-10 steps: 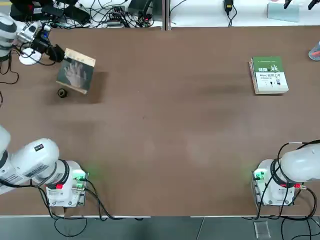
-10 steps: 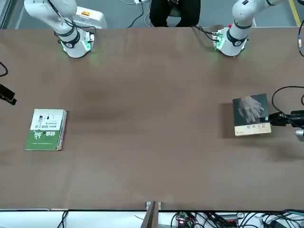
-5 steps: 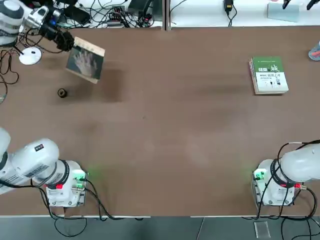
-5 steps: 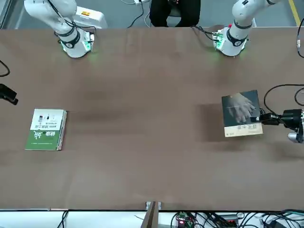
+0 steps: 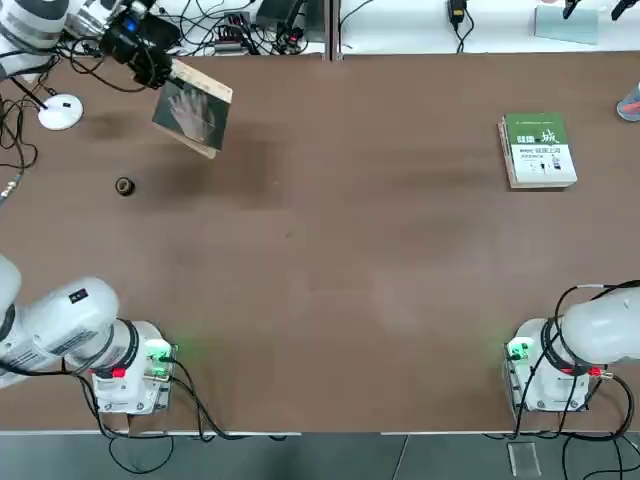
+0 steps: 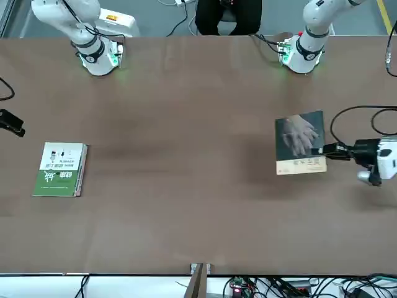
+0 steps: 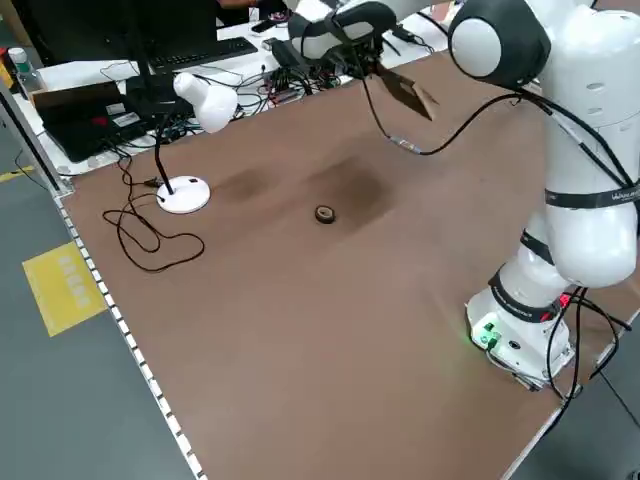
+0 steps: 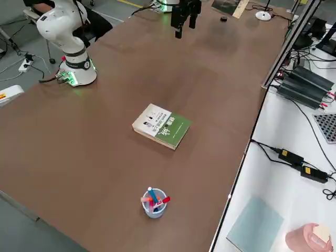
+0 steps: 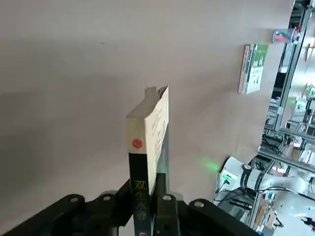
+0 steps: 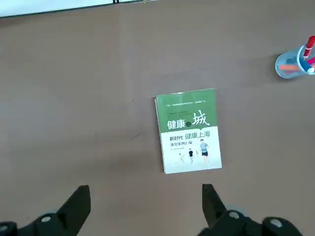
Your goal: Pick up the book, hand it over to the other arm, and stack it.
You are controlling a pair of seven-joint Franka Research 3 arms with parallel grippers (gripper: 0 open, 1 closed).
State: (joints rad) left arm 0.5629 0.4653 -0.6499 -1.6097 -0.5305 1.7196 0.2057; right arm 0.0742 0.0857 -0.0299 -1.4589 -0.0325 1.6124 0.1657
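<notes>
While the left gripper (image 5: 150,68) clamps its fingers on the thin grey-brown paperback book (image 5: 192,114), its pale-hand cover faces up above the brown worktop (image 5: 340,250); the right gripper (image 10: 146,209) hangs open.

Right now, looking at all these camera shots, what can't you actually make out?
- Book in the left hand: its back cover faces away from the top and front views.
- Small dark object on the table: too small to identify.
- Person behind the table: cut off by the front view's top edge.
</notes>
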